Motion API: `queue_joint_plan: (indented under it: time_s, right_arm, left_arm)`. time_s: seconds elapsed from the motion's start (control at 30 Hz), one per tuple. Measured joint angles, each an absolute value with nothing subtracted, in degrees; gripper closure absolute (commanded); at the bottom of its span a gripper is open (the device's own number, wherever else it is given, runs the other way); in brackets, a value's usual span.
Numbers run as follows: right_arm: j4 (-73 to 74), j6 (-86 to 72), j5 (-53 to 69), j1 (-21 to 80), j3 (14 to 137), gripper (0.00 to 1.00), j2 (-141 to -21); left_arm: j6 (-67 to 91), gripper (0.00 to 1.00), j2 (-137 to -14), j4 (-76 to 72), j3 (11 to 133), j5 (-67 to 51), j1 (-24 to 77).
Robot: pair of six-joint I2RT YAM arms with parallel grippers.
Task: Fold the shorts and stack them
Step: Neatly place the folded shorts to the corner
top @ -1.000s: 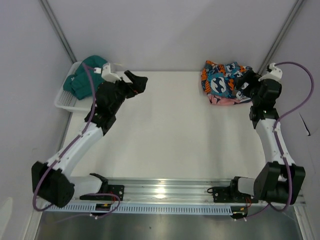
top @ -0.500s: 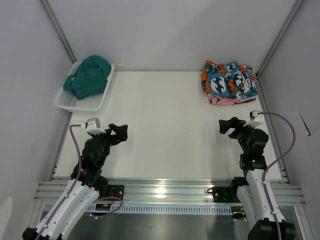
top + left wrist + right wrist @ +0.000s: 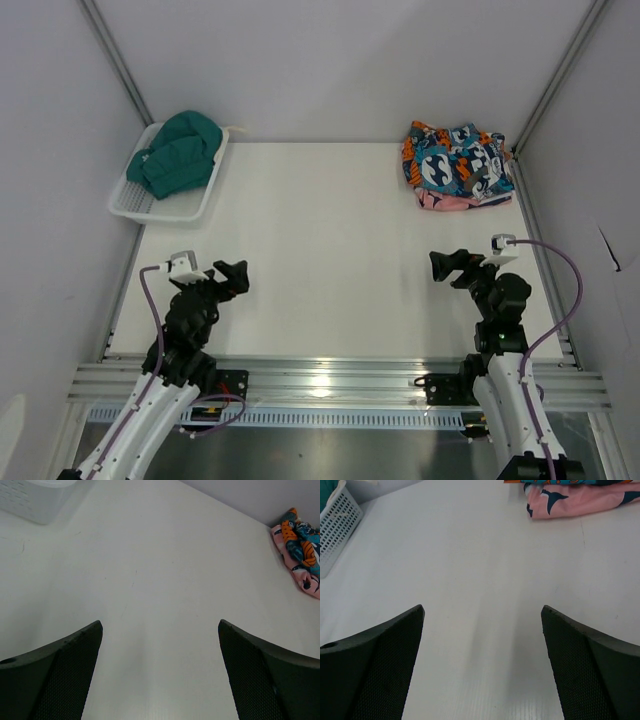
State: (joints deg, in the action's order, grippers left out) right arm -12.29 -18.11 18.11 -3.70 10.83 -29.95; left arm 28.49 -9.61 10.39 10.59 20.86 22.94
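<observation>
The shorts (image 3: pixel 455 165) lie stacked at the counter's (image 3: pixel 330 230) upper right, patchwork over pink, so the left end effector (image 3: pixel 234 277) and right end effector (image 3: pixel 443 265) hover wide and empty near the bottom, likely finished.

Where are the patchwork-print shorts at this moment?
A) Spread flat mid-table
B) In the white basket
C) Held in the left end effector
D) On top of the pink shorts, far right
D: the patchwork shorts lie bunched on the pink shorts, whose edge shows beneath them at the far right.
</observation>
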Motion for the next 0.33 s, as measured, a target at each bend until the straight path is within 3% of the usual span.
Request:
queue_joint_plan:
  time_s: [0.33]
  right_arm:
    - [-12.53, -18.13, 18.09, -3.6, 10.7, 0.0, -30.96]
  left_arm:
    - [29.08, 0.01, -11.16, 11.35, 10.61, 20.88, 22.94]
